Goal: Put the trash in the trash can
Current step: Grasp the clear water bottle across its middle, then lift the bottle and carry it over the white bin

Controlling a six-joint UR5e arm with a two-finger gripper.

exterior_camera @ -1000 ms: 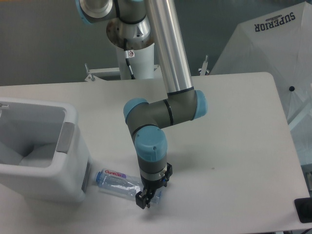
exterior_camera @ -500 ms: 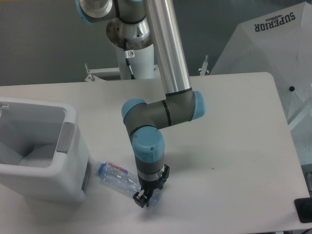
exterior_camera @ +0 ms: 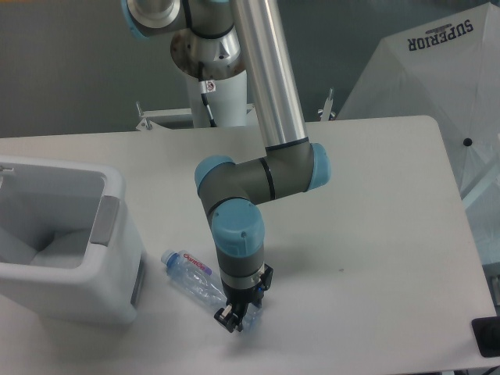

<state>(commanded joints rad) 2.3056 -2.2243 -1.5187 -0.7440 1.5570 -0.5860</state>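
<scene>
A: Fixed camera. What's changed?

B: The bottle [exterior_camera: 193, 274] has swung. A second ago it lay flat beside the trash can [exterior_camera: 117, 234]; now its capped end tips up and away from the can's lower wall.

A: Grip?

B: My gripper [exterior_camera: 237, 315] is low on the table [exterior_camera: 375, 234], fingers pinching the bottle's far end, I judge. The bottle is near the can, not yet inside. I see no wrapper on the table. Lift comes next.
</scene>
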